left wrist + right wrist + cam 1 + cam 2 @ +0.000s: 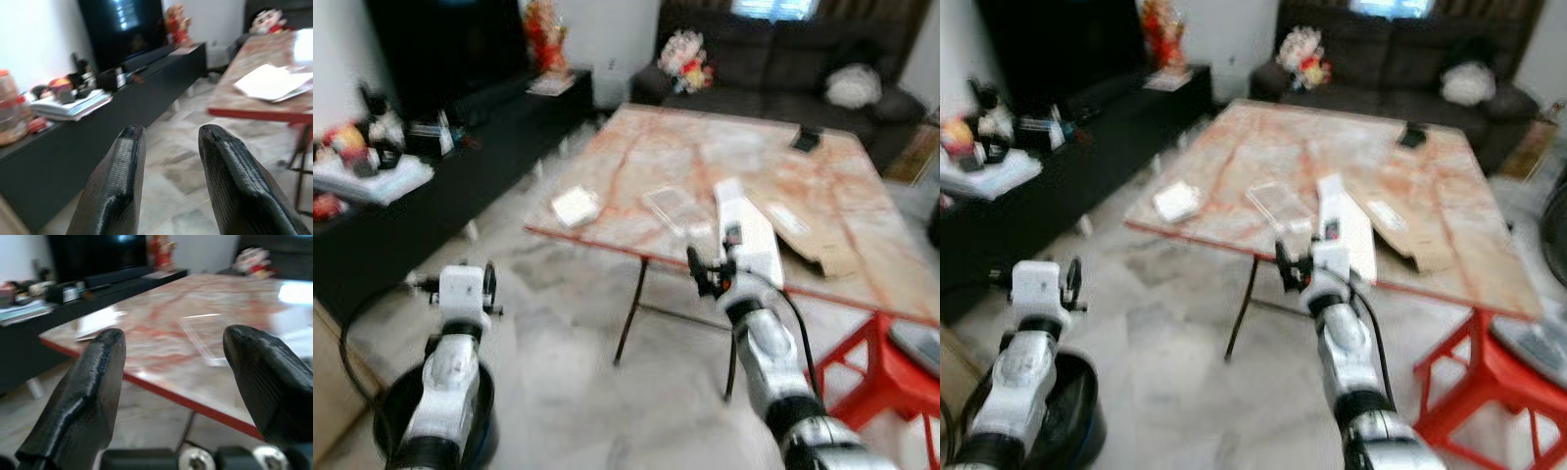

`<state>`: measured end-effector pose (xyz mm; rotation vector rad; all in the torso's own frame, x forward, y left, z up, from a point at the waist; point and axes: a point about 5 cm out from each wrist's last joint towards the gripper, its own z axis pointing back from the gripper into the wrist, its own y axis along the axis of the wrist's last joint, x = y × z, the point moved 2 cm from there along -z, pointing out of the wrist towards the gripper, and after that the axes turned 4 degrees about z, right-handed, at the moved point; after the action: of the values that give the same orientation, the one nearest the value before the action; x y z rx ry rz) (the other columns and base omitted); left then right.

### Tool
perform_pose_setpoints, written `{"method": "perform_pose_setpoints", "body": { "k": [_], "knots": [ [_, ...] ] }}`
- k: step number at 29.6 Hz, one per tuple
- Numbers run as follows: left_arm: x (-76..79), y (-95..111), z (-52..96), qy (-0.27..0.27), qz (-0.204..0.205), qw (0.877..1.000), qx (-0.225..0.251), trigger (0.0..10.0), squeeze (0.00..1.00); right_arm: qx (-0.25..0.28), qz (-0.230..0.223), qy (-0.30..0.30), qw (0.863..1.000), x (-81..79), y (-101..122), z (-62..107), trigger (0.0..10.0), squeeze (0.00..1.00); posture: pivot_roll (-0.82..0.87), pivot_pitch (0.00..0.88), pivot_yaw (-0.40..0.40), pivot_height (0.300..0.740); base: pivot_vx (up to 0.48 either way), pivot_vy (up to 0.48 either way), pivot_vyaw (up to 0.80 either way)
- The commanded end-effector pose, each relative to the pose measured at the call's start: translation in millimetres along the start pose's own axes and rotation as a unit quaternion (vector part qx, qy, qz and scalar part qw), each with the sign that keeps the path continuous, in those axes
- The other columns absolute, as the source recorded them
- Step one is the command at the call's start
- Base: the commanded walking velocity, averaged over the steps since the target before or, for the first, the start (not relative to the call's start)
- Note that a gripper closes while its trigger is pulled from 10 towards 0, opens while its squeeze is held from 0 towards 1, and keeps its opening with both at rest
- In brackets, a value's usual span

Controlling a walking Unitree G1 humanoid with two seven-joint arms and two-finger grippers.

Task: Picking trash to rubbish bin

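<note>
**Trash on the table, bin at my left**

Head view: white wrapper (575, 206) and clear tray (672, 208) lie on the table (862, 196); black bin (480, 431) sits under my left arm.

Left wrist: my left gripper (168, 142) gapes, holding nothing.

Right wrist: my right gripper (171, 345) is spread wide before the table edge.

The head views are blurred throughout. The black bin (480, 431) is cut off by the lower edge and partly covered by the left arm. The red stool (886, 377) is cropped at the right edge. Items on the dark cabinet (372, 162) (a colourful clutter) cannot be identified.
</note>
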<state>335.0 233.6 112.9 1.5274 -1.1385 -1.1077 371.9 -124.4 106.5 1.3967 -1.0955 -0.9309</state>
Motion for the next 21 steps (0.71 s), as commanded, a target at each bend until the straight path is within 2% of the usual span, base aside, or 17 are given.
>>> {"method": "perform_pose_setpoints", "body": {
  "k": [1, 15, 21],
  "knots": [
    [1.9, 2.3, -1.4, -0.001, -0.004, 1.0, 0.005, 10.0, 0.0, 0.003, 0.002, -0.003, 1.0, 4.4, 2.7, -0.7, 10.0, 0.0, 0.05, 0.0, -0.055, 0.74, 0.251, 0.0, 0.0],
    [-0.9, 4.6, -2.5, 0.003, -0.006, 1.0, 0.009, 10.0, 0.0, 0.002, 0.001, 0.006, 1.0, 0.4, 1.9, -0.7, 10.0, 0.0, 0.06, 0.0, -0.062, 0.74, 0.254, 0.0, 0.0],
    [-2.1, 5.0, -2.4, 0.007, -0.006, 1.0, 0.01, 10.0, 0.0, 0.009, 0.006, 0.018, 1.0, -1.8, 3.6, -0.7, 10.0, 0.0, 0.06, 0.0, -0.062, 0.74, 0.255, 0.0, 0.8]
  ]
}}
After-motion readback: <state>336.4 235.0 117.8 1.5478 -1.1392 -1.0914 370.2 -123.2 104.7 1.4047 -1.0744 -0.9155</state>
